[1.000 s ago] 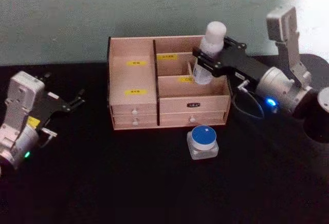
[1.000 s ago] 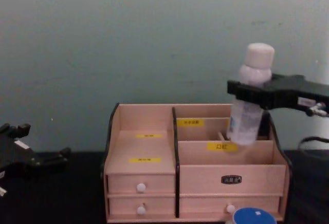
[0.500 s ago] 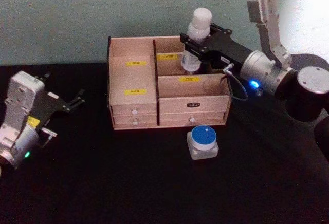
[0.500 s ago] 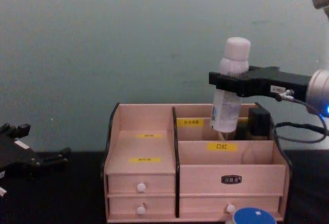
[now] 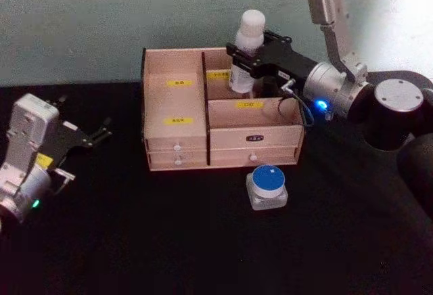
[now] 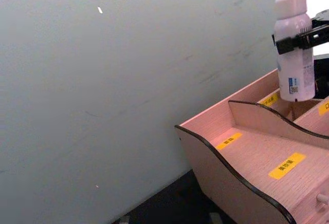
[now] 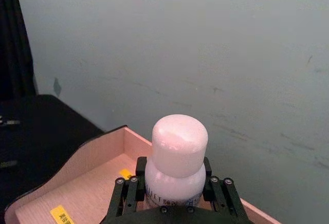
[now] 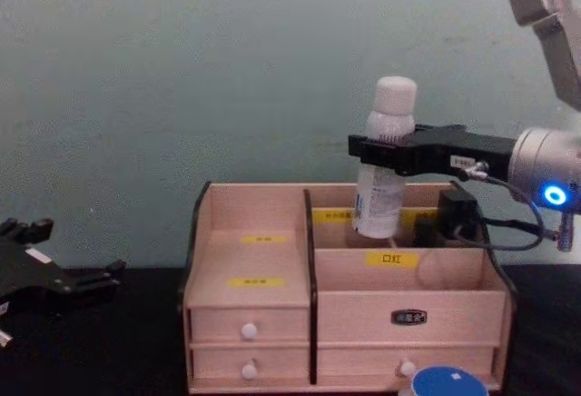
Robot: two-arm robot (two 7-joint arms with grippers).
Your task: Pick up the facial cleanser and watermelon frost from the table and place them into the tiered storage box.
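A white bottle with a white cap, the facial cleanser (image 5: 247, 50) (image 8: 385, 173) (image 6: 294, 54) (image 7: 177, 149), hangs upright with my right gripper (image 5: 245, 59) (image 8: 379, 153) (image 7: 175, 189) shut around its body. Its base sits at about rim height over the rear right compartment of the tiered storage box (image 5: 177, 151) (image 8: 254, 323) (image 6: 241, 167). A clear jar with a blue lid (image 5: 268, 187) (image 8: 445, 384) stands on the table in front of the box's right side. My left gripper (image 5: 100, 134) (image 8: 95, 278) rests open at the far left, well away from the box.
The table top (image 5: 169, 241) is black, and a pale green wall (image 8: 227, 78) stands close behind the box. The right arm's bulky body (image 5: 399, 116) reaches in from the right, beside the box. Two small drawers with white knobs (image 8: 249, 331) face me.
The right gripper has carried the bottle leftward and toward the back, from the front right compartment to over the rear one. The left arm and the jar have stayed still.
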